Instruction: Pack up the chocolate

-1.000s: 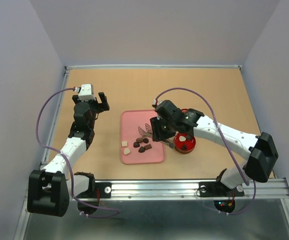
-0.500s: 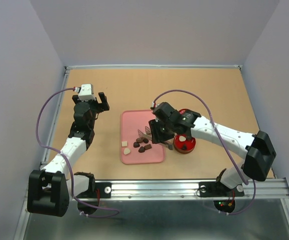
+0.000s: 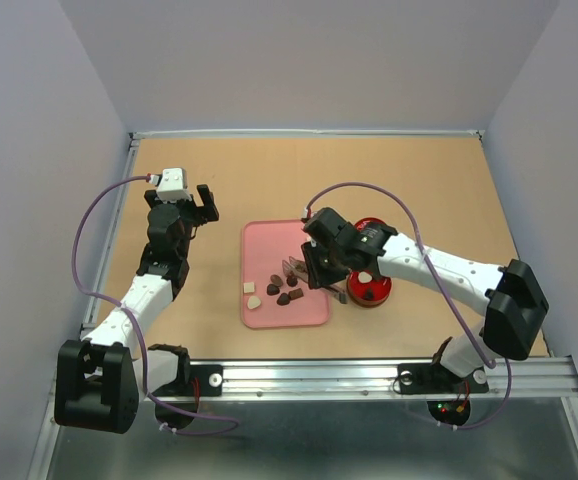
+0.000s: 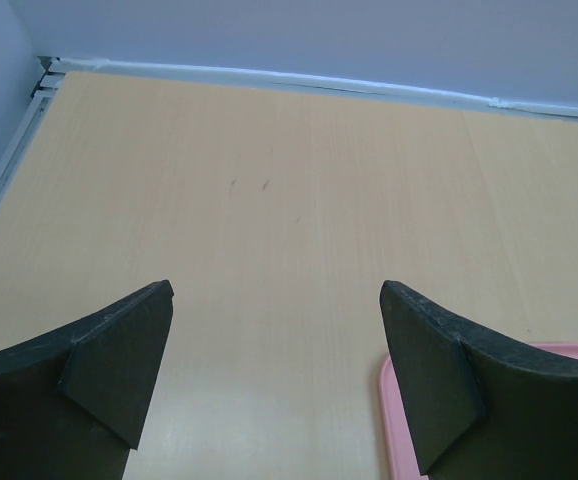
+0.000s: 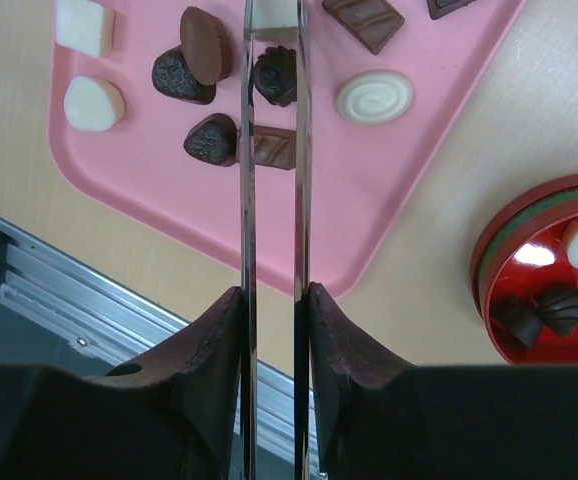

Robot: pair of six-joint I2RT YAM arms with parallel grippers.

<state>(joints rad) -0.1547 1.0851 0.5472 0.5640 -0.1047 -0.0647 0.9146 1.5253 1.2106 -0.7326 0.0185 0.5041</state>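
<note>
We see, from above, two white robot arms on a tan wooden bench. The small chocolates, dark brown and cream-white, lie loose on a flat pink rectangular tray in the middle. A few more already sit inside the round red tin just to the tray's right.

The right end effector hangs over the tray, carrying two long thin metal blades like tweezers. Over the last second it has dropped closer to the candies and the blades have drawn in, so they now stand only a narrow gap apart. In the right wrist view a dark round rosette-topped chocolate shows between them. The blade tips run out of the picture, so we cannot tell whether anything is pinched yet.

We judge that a pick is beginning: one more candy is about to be lifted and carried to the tin, with most of the tray not yet packed.

The left end effector is parked well to the left, fingers spread wide and holding nothing, above bare bench beside the tray's corner.
</note>
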